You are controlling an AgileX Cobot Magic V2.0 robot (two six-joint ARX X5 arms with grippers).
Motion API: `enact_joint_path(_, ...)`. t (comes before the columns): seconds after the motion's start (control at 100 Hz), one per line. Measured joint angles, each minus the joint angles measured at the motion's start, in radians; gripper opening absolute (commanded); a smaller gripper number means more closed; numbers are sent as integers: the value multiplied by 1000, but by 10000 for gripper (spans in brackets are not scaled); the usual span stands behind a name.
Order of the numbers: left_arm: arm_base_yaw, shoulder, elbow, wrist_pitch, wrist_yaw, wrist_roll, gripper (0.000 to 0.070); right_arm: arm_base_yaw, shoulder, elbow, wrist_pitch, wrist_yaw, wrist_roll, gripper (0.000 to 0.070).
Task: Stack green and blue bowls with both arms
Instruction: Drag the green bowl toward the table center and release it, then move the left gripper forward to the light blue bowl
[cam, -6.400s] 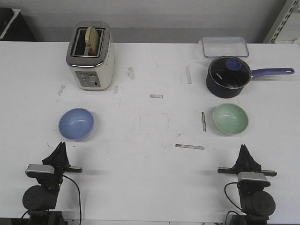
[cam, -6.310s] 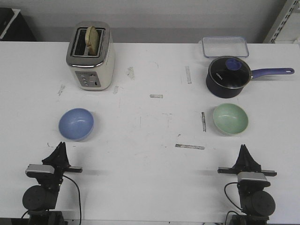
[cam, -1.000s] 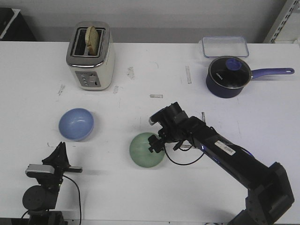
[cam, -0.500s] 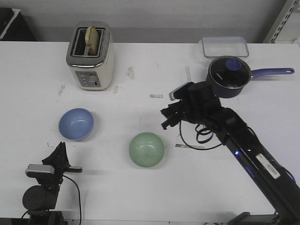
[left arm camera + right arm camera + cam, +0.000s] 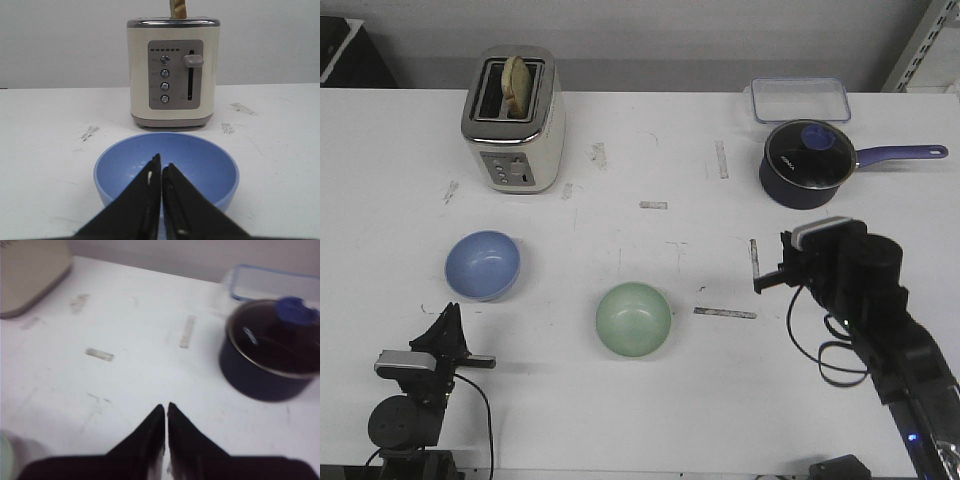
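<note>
The pale green bowl (image 5: 633, 318) sits upright on the white table, front middle. The light blue bowl (image 5: 482, 265) sits upright at the left, in front of the toaster. My left gripper (image 5: 448, 318) rests shut and empty just in front of the blue bowl; in the left wrist view its tips (image 5: 161, 167) point into the blue bowl (image 5: 205, 167). My right gripper (image 5: 767, 276) is shut and empty, raised above the table well right of the green bowl. In the right wrist view its tips (image 5: 165, 408) hang over bare table, and a sliver of green bowl (image 5: 3, 460) shows at the edge.
A cream toaster (image 5: 513, 120) with toast stands at the back left. A dark navy saucepan (image 5: 805, 165) with glass lid and purple handle stands at the back right, a clear container (image 5: 800, 98) behind it. Tape marks dot the table.
The green bowl, first at the right near the saucepan, now lies at the front middle. My right gripper let go of it, then pulled back right and up. The left arm has not moved.
</note>
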Motion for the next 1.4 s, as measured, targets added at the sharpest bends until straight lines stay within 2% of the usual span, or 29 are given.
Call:
enact_joint_path(0.09, 0, 0, 0, 0, 0, 0, 1, -1, -111, -145, 62, 30, -1, 0)
enact_joint_path(0.28, 0, 0, 0, 0, 0, 0, 1, -1, -309, -399, 119, 34, -2, 0)
enact_joint_path(0.37, 0, 0, 3, 0, -9, 0, 1, -1, -369, -471, 133, 43, -2, 0)
enact_joint_path(0.48, 0, 2, 42, -14, -62, 0, 1, -1, -401, -497, 137, 53, -2, 0)
enact_joint_path(0.66, 0, 34, 245, -51, -101, -18, 1, -1, -403, -497, 178, 53, -2, 0)
enact_joint_path(0.87, 0, 267, 594, -315, -102, -23, 17, -1, -403, -497, 215, 53, -2, 0)
enact_joint_path(0.95, 0, 388, 738, -386, -102, -18, 80, -1, -403, -497, 215, 53, -2, 0)
enact_joint_path(1.11, 0, 624, 1002, -537, -102, 1, 337, -1, -403, -497, 215, 53, -2, 0)
enact_joint_path(1.22, 15, 774, 1128, -653, -101, 4, 455, -1, -403, -497, 216, 53, -3, 0)
enact_joint_path(1.4, 80, 985, 1162, -811, -62, 3, 466, -1, -403, -497, 215, 53, -3, 0)
